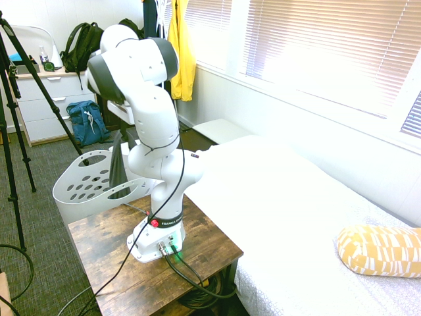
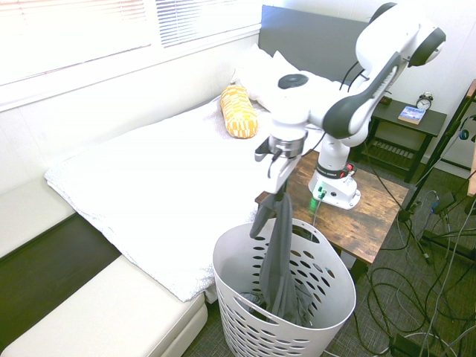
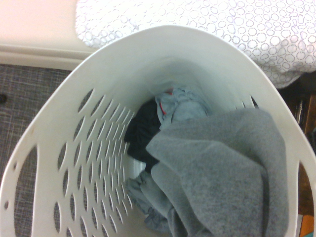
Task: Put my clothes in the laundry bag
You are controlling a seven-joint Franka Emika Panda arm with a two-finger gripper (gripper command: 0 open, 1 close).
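The gripper (image 2: 280, 165), clamped tight on the clothes (image 2: 277, 253), dangles them into the laundry bag (image 2: 327, 309).

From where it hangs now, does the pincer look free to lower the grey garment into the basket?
Probably yes. The pincer is shut on the garment right above the open basket; the cloth's lower end already lies inside, and nothing blocks the mouth.
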